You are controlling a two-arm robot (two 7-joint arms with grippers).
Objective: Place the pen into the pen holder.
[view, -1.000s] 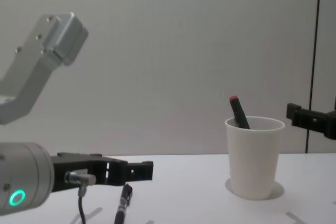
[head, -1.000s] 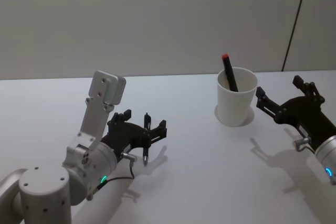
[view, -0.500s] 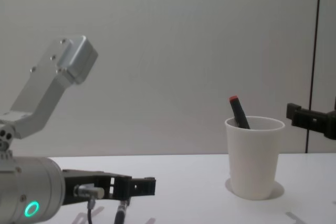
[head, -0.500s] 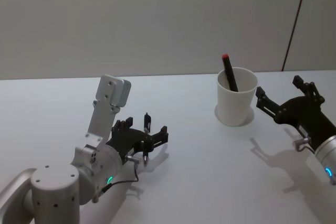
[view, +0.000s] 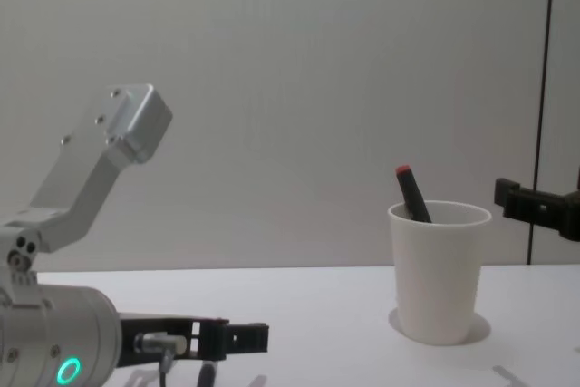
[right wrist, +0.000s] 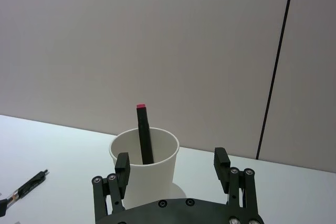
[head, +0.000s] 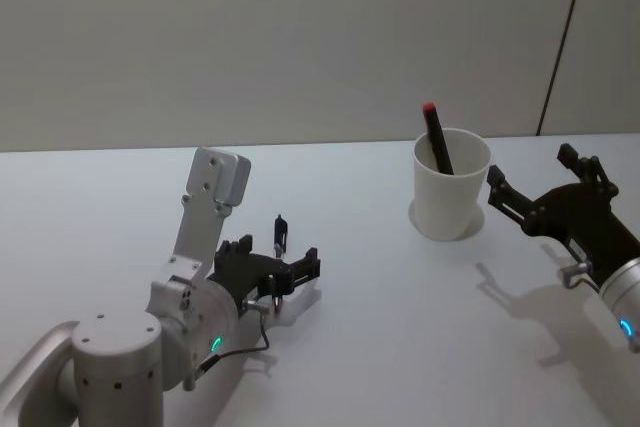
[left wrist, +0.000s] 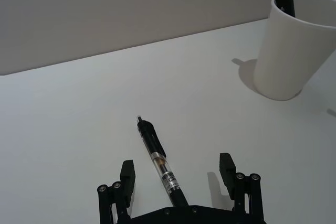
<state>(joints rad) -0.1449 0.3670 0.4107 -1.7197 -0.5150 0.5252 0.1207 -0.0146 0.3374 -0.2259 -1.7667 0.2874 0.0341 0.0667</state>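
Observation:
A black pen (left wrist: 159, 162) with a clear middle section lies flat on the white table (head: 380, 307). My left gripper (left wrist: 177, 167) is low over it, open, one finger on each side and neither touching it. From the head view the pen (head: 281, 233) pokes out past the left gripper (head: 277, 272). The pen holder (head: 452, 187) is a white paper cup standing upright to the right, with a black red-capped marker (head: 436, 137) leaning inside. My right gripper (head: 533, 171) hovers open just right of the cup (right wrist: 152, 177).
The tabletop is bare white around the pen and between the two arms. A grey wall runs behind the table, with a dark vertical seam (head: 562, 42) at the right. The cup (view: 439, 269) stands near the table's far edge.
My left gripper has dropped lower toward the table, and its fingers now straddle the pen. The pen, the cup and my right arm have stayed put.

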